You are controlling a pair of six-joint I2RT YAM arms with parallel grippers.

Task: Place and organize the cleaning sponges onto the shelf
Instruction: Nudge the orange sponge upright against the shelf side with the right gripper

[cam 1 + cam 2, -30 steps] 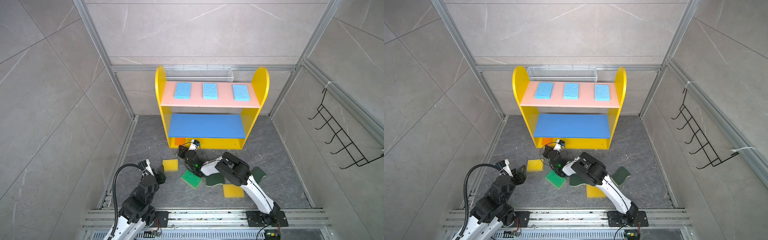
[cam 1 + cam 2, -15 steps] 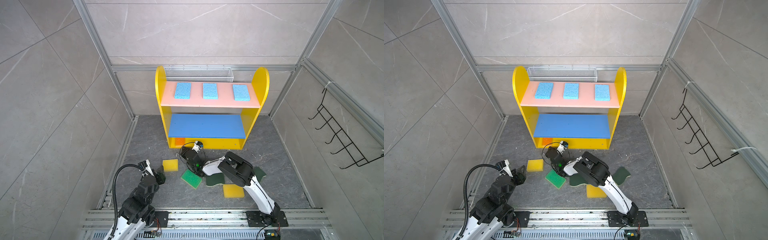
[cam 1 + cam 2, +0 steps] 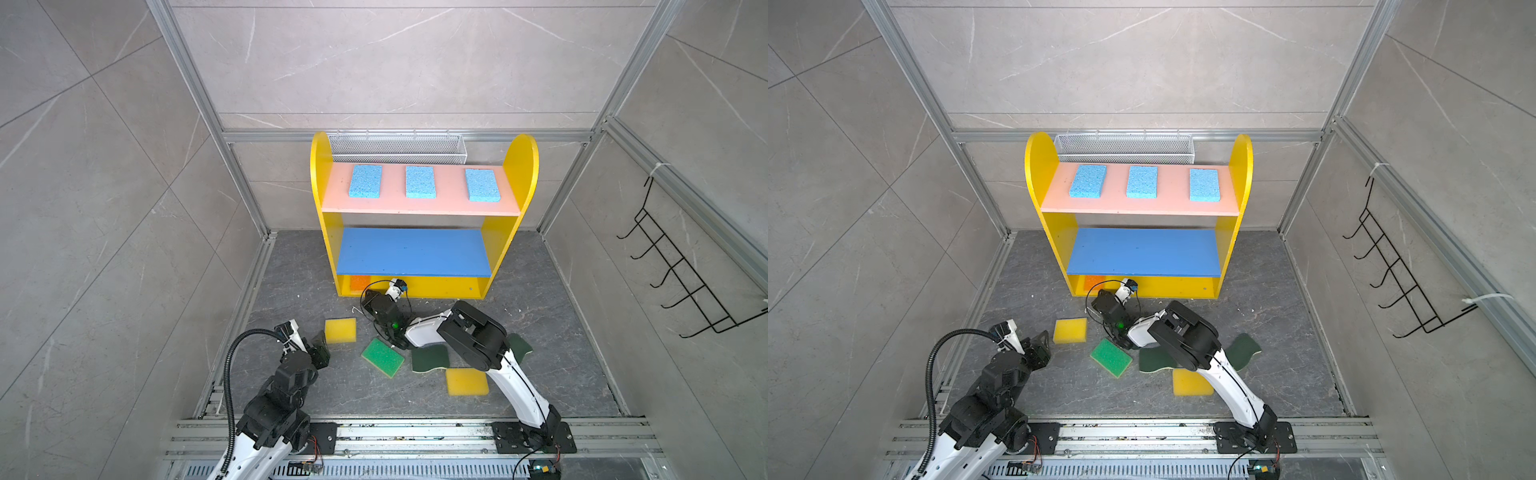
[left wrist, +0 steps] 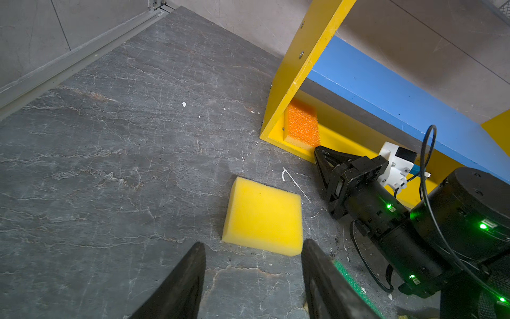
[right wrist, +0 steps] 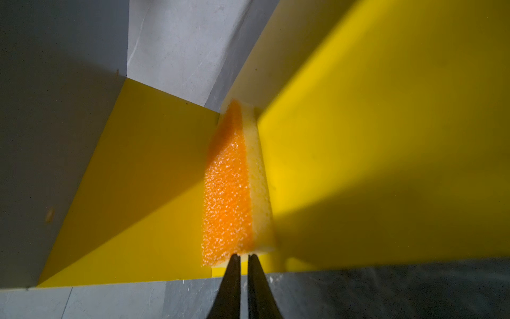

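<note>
Orange sponge is what the coming move turns on, I judge. It lies in the bottom tier of the shelf, at the left end beside the side panel. In the right wrist view its long axis runs straight away from the right end effector, front to back. The tips sit at its near short end, touching it or just short of it; I cannot tell which. The jaws are closed to a thin slit with nothing between them, so the sponge is not held. A push from here would likely slide it lengthwise deeper in. The right arm is plainly the nearer one to it.

The left end effector hangs low over the tabletop, jaws apart and empty, with a yellow sponge just ahead of them. Three blue sponges sit in a row on the pink top board. The green sponge, two dark scourers and a second yellow sponge lie on the tabletop near the right arm.
</note>
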